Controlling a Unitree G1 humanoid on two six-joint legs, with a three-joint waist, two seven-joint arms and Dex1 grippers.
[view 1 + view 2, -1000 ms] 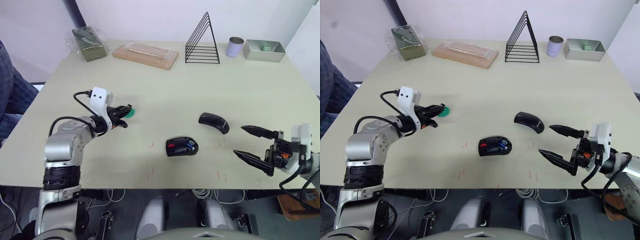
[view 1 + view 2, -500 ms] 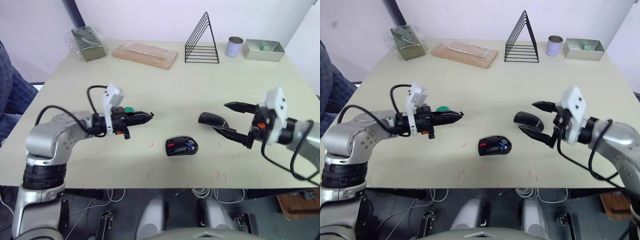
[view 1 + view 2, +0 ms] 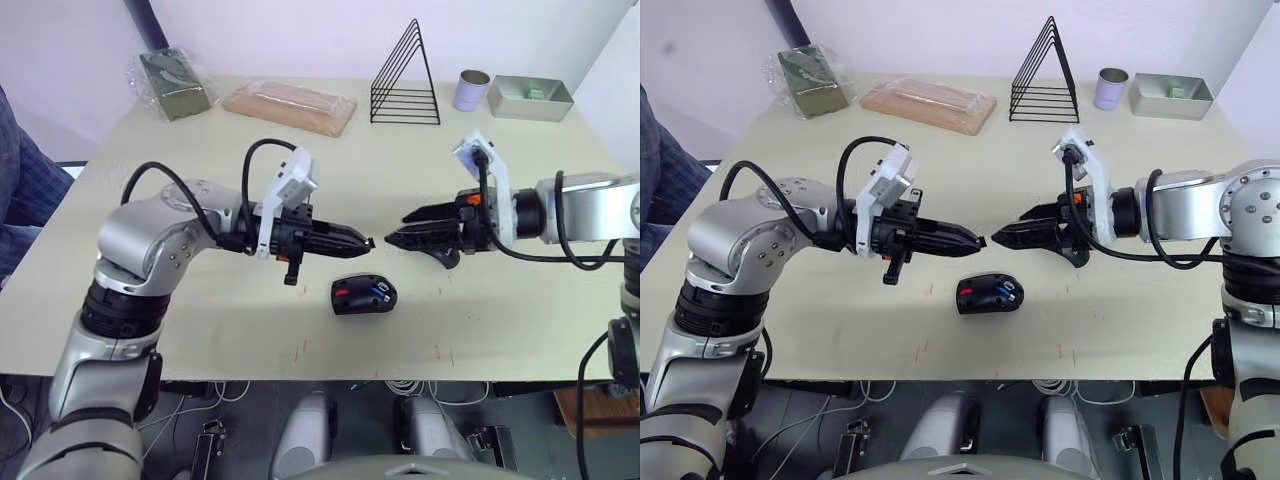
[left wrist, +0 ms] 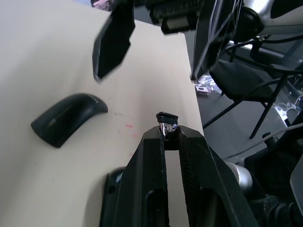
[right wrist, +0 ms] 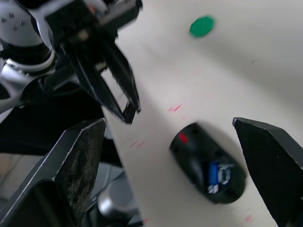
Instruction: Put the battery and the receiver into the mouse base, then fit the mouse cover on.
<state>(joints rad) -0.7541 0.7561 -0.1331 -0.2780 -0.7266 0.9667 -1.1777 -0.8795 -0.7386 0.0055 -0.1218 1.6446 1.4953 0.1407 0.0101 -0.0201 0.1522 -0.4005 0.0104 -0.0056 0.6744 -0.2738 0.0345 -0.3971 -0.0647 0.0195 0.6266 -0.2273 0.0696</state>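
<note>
While the mouse base lies near the front edge of the table, we see a blue battery already sitting in its open compartment, beside the red patch. So the first part of the task looks done. The receiver is not yet in: it is pinched at the tips of our left gripper, which is closed on it and hovers above the table, a little behind and to the left of the base. The mouse cover lies bare on the table, behind and to the right of the base, apart from it. Our right gripper is spread wide and holds nothing; it points toward the left gripper, tips near each other, above the cover. We think the battery is fully seated, but the view is too blurred to be sure. Left to do: place the receiver in the base, then fit the cover. A green disc lies farther off.
</note>
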